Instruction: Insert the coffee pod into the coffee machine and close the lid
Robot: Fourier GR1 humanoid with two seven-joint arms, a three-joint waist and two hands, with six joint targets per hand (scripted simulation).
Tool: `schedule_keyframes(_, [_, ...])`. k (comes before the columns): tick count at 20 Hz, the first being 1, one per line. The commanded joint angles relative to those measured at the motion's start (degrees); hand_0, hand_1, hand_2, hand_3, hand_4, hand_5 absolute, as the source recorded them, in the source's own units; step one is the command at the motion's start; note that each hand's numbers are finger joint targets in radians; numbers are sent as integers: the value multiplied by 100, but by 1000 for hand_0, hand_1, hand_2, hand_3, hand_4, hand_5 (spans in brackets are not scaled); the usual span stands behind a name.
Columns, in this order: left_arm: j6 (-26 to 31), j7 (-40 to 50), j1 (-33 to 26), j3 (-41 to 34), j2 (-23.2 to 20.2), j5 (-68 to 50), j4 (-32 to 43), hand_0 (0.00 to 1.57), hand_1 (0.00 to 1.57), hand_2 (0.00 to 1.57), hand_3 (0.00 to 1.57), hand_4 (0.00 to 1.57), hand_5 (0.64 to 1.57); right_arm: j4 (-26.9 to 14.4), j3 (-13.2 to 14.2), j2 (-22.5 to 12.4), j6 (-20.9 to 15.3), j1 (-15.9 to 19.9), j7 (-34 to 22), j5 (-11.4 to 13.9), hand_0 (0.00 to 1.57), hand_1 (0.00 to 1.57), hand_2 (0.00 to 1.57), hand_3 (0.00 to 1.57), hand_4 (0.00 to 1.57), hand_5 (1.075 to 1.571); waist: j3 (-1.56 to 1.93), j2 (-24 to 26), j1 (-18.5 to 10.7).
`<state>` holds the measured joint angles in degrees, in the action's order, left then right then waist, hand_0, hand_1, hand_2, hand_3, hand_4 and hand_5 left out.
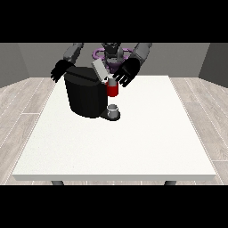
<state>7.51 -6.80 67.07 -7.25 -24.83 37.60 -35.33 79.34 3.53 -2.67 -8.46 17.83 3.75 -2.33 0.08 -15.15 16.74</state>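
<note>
Front view: stood toward the far left part of a large white rectangular table (133,147), a bulky black coffee machine (85,95) with a rounded body. Raised and tilted open above its top right corner, a pale grey flat lid (99,70). Jutted from the machine's right side, a red cylindrical head section (112,90); seated at its top, just under the open lid, a small silvery round coffee pod (111,82), though how deep it sat could not be told. Rested below on the machine's dark base plate, a small grey cup (113,110).

Hovered right beside the pod and the red section, the black hand at the view's right (126,72), fingers spread and pointing downward; touching the pod or not, could not be told. Hung past the machine's upper left corner, the black hand at the view's left (59,70), fingers likewise splayed and relaxed, holding nothing. Showed behind the machine, the robot's grey and purple torso (112,55).
</note>
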Motion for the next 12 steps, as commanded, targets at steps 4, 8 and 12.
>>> schedule_keyframes(4, [168, 65, 95, 76, 229, 17, 45, 1211, 1211, 1239, 1123, 460, 1571, -187, -10, 117, -207, 147, 44, 107, 0, 0, 0, 0, 418, 1571, -6, -182, -96])
schedule_keyframes(8, [141, -41, 1, 95, 73, 127, 108, 1152, 1152, 1178, 1020, 450, 1571, 120, -112, 79, -304, 139, -450, 190, 0, 0, 0, 0, 380, 1571, -9, 63, -8])
schedule_keyframes(12, [154, 20, 157, 86, -36, 189, 58, 1085, 1085, 1132, 956, 403, 1571, -13, -63, 149, -214, 119, 55, 104, 0, 0, 0, 0, 438, 1571, -6, -65, -27])
